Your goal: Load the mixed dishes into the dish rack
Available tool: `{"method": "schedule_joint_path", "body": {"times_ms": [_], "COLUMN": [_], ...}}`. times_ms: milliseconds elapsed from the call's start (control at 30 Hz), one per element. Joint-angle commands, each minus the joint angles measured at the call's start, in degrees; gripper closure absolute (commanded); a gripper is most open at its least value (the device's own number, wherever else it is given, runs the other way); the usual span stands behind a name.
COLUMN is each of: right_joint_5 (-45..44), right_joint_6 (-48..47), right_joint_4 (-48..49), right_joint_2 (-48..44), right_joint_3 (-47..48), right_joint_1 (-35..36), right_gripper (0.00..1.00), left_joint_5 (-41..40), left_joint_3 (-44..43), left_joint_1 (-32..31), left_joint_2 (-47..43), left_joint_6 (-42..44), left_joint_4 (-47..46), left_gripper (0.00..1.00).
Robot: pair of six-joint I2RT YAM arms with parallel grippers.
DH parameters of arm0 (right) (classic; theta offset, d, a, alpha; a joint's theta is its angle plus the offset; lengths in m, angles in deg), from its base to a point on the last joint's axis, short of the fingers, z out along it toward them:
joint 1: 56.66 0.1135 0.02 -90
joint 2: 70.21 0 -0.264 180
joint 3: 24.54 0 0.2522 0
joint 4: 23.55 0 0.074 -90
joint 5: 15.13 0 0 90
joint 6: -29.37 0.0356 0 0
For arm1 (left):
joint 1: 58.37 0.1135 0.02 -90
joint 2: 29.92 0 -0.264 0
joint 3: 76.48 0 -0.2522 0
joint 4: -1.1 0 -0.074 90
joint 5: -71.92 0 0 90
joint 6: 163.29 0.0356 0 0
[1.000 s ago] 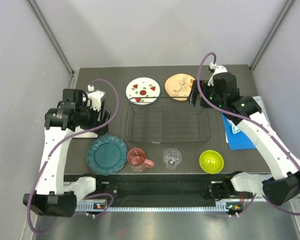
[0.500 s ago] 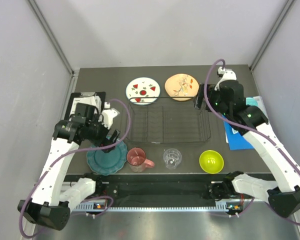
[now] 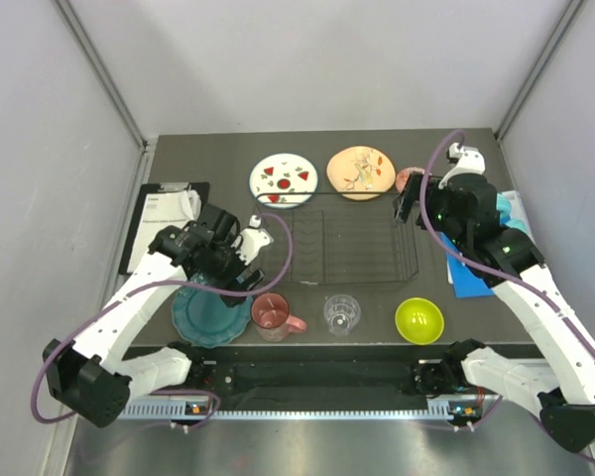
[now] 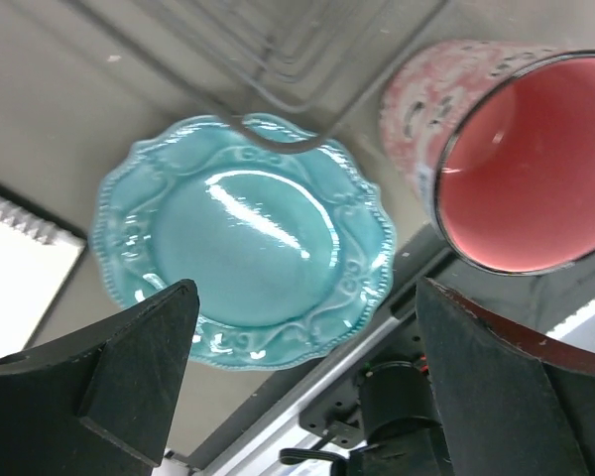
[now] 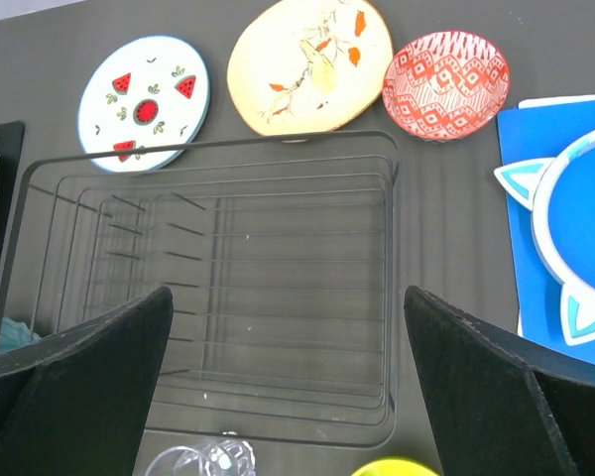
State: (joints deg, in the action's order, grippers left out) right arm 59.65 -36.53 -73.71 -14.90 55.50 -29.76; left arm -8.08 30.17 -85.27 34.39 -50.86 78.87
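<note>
The dark wire dish rack (image 3: 337,243) stands mid-table with nothing in it, and also shows in the right wrist view (image 5: 228,288). Behind it lie the white plate with red spots (image 3: 285,180), the peach floral plate (image 3: 359,172) and a small red-patterned bowl (image 5: 446,84). In front stand the teal scalloped plate (image 3: 206,309), pink mug (image 3: 273,313), clear glass (image 3: 342,312) and lime-green bowl (image 3: 419,319). My left gripper (image 3: 236,276) is open above the gap between the teal plate (image 4: 243,243) and the mug (image 4: 506,159). My right gripper (image 3: 403,210) is open above the rack's right end.
A clipboard with white paper (image 3: 164,213) lies at the left. A blue sheet (image 3: 476,273) with turquoise headphones (image 5: 575,228) lies at the right. Grey walls close in the table on three sides. The table's front rail runs just below the dishes.
My left arm has shifted a little to the right and towards the front, near the teal plate and mug. My right arm has shifted right, uncovering the small red bowl.
</note>
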Motion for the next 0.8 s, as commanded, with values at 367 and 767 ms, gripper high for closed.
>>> {"method": "schedule_joint_path", "body": {"times_ms": [367, 767], "right_joint_5": [-0.4, -8.6], "right_joint_6": [2.4, 10.1], "right_joint_4": [-7.1, -9.1], "right_joint_2": [-2.3, -1.8], "right_joint_3": [-4.0, -5.8], "right_joint_1": [1.6, 6.6], "right_gripper": [0.02, 0.0], "left_joint_5": [5.5, 2.1], "left_joint_3": [-16.0, -16.8], "left_joint_1": [-0.4, -0.4], "left_joint_2": [8.1, 9.8], "left_joint_6": [-1.1, -4.1], "left_joint_4": [-6.3, -10.5], "left_gripper": [0.06, 0.06]}}
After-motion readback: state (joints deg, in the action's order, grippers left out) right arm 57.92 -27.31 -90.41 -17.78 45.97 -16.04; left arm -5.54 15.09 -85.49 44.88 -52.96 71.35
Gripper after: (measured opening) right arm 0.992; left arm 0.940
